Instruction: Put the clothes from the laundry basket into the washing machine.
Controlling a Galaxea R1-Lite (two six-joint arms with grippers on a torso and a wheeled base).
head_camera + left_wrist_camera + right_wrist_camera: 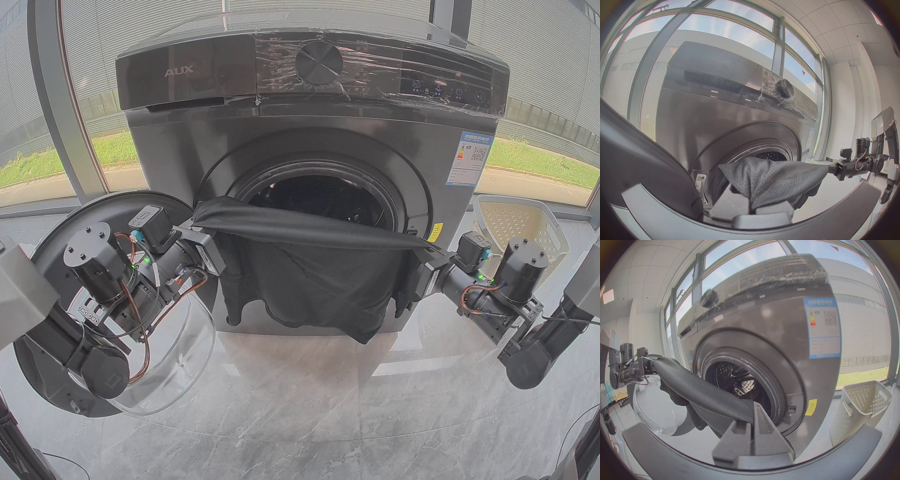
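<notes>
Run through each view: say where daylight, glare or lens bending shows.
Head view: daylight from the windows behind the washing machine leaves a pale streak on the floor; the drum opening above the black garment is dark. Left wrist view: bright sky, dark rounded corners, window frames bowed. Right wrist view: soft glare on the machine's front beside the label.

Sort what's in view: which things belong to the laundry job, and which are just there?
Belongs to the job:
black garment, stretched between left gripper and right gripper
washing machine, its door open
laundry basket

Just there:
label on the machine's front
windows
floor
</notes>
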